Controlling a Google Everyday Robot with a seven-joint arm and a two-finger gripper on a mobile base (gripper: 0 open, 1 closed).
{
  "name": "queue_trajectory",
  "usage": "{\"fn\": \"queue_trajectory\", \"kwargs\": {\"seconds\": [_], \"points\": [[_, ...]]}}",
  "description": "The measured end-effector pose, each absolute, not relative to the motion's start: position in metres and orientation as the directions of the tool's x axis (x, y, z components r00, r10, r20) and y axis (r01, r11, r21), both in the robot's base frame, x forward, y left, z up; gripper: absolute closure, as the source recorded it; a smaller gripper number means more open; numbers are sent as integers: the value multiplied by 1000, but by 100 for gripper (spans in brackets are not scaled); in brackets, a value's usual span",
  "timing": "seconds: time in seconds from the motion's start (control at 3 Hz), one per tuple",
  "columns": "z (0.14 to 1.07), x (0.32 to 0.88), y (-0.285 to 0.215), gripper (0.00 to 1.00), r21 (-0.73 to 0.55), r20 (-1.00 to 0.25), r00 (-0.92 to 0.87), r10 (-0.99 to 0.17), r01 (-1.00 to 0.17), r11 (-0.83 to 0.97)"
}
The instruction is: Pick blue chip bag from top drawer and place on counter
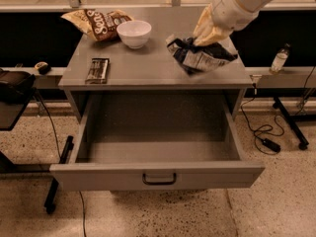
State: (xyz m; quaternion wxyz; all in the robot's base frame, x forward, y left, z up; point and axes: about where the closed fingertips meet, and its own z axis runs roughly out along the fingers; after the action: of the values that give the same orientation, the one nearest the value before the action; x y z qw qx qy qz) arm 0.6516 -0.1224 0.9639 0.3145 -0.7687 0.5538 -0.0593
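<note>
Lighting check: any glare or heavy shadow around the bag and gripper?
Camera view: dim, warm light overall. The back of the open drawer lies in shadow under the counter. The blue chip bag shows a faint sheen but no hard glare. The gripper, holding the bag's top over the counter's right side, is evenly lit.

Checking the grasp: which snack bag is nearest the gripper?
The blue chip bag, navy, held by the gripper over the counter at right; the tan-and-brown bag lies far left.
</note>
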Motion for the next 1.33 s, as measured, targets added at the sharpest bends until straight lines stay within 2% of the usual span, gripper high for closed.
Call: {"fn": "queue_trajectory", "kwargs": {"seconds": [0.67,1.0,1.33], "points": [[1000,713,-128,100,-656,-99,352,-931,-727,-204],[963,736,-111,100,-675,-44,337,-941,-704,-220],[917,746,-75,74,-693,-53,361,-931,-684,-226]]}}
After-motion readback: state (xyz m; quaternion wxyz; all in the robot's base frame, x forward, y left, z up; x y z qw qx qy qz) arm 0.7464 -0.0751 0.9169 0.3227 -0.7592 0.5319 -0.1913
